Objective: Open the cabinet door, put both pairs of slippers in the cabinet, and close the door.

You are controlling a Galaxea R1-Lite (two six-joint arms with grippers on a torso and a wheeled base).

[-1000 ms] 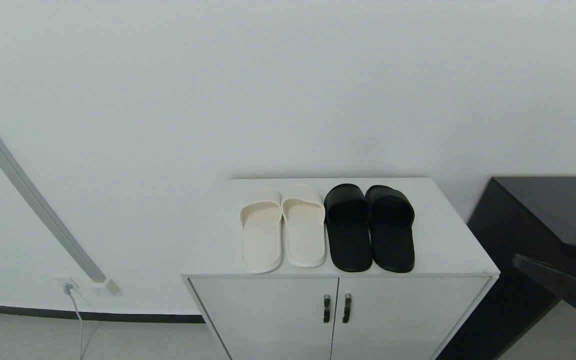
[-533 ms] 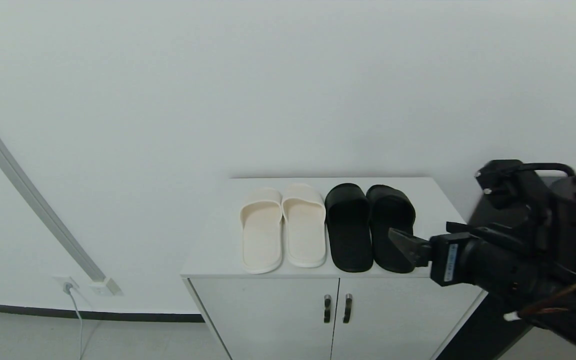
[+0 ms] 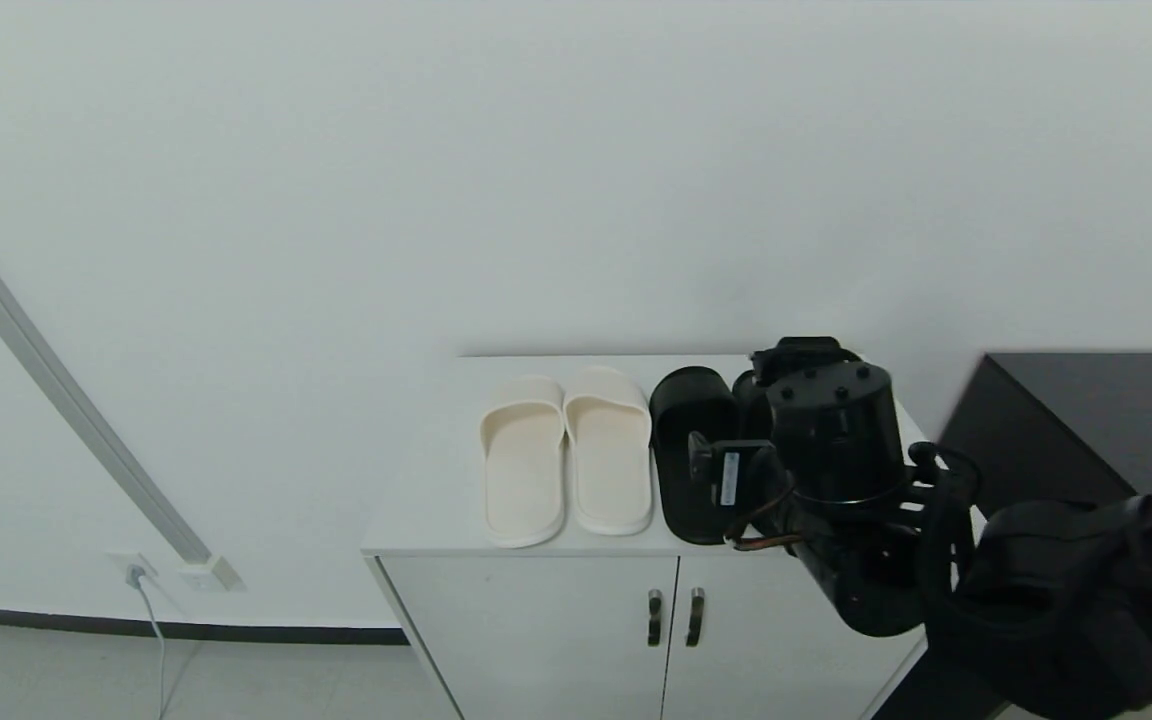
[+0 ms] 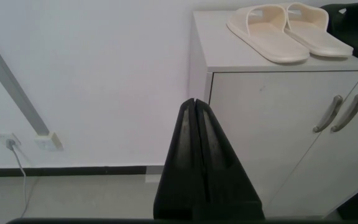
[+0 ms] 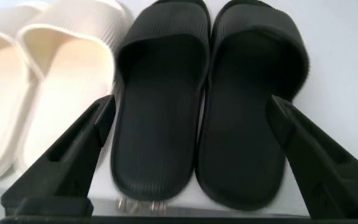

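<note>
Right fingers (image 5: 64, 165) spread wide and empty over the black slippers (image 5: 160, 118), left fingers (image 4: 215, 155) closed. The slippers look light and bendy; I'd pinch their adjoining sides.

black slipper (image 5: 247, 106) behind arm (image 3: 836, 450), cabinet (image 3: 426, 520) cropped
</note>
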